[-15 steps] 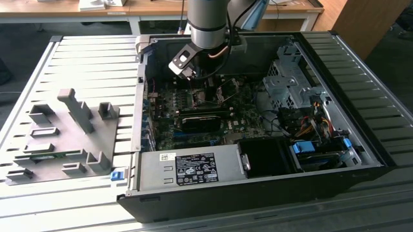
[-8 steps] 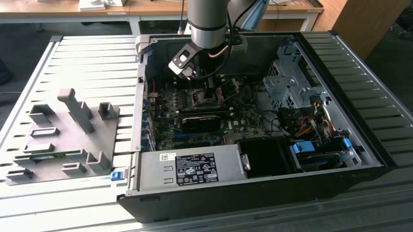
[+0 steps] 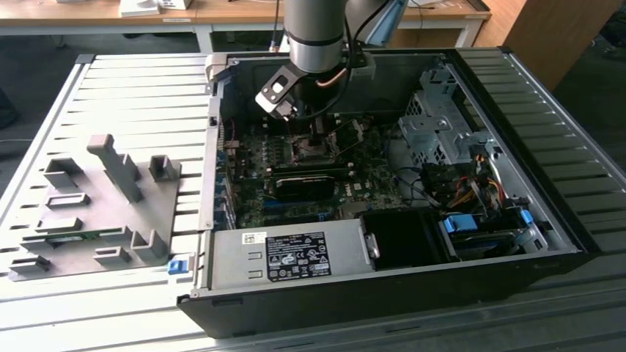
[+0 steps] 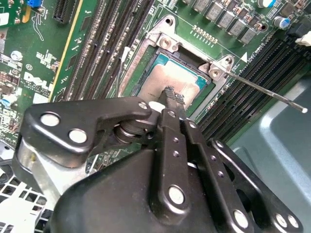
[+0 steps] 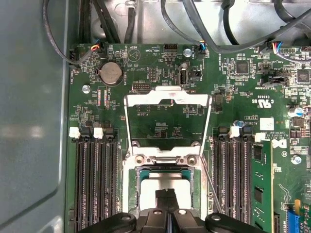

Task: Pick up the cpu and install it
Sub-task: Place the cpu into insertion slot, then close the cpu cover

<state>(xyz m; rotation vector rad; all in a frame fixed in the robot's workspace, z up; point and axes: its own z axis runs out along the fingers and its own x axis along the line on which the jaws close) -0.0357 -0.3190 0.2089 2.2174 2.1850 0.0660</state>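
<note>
The cpu [image 4: 163, 77] [image 5: 148, 187] lies flat in the motherboard's square socket [image 4: 146, 53], its silvery top showing in both wrist views. My gripper [image 4: 173, 95] [image 5: 166, 198] stands straight over it with its two fingers pressed together and their tips at or just above the chip's top; nothing sits between them. The socket's metal load frame [image 5: 167, 97] is swung up and open behind the chip, and its thin lever [image 4: 265, 90] sticks out sideways. In the exterior view the gripper [image 3: 313, 133] reaches down into the open computer case [image 3: 528, 169].
Black memory slots [image 5: 95, 184] flank the socket, with a green memory stick [image 5: 260, 189] in one. Cables [image 5: 112, 24] run along the case wall. A grey holder plate [image 3: 88, 213] lies on the exterior view's left. The power supply [image 3: 284, 257] and drive cage [image 3: 440, 125] crowd the case.
</note>
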